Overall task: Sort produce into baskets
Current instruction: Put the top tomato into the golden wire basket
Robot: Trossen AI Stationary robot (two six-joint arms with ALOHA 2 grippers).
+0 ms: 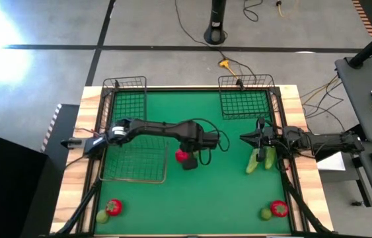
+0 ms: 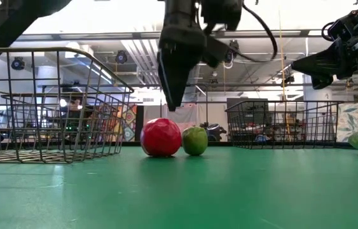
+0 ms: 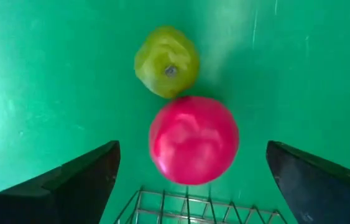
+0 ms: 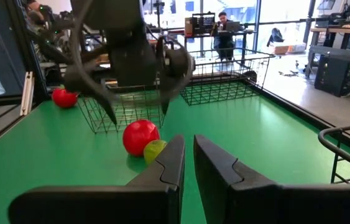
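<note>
A round red piece [image 1: 182, 156] lies on the green table with a small yellow-green piece [image 2: 194, 140] touching it. My left gripper [image 1: 187, 160] hangs just above the red piece, pointing down and open. In the left wrist view its fingers stand on either side of the red piece [image 3: 193, 140] without touching it. My right gripper [image 1: 244, 137] is shut and empty above the table at the right, next to two green cucumbers [image 1: 252, 162] [image 1: 269, 157] that lie on the table. Its shut fingers show in the right wrist view [image 4: 188, 163].
The grey-wire basket [image 1: 135, 160] lies just left of the red piece. Two dark baskets [image 1: 125, 99] [image 1: 245, 100] stand at the far edge. A red [image 1: 113, 207] and a yellow-green piece [image 1: 102, 216] lie near left, and another such pair [image 1: 279, 209] [image 1: 265, 213] near right.
</note>
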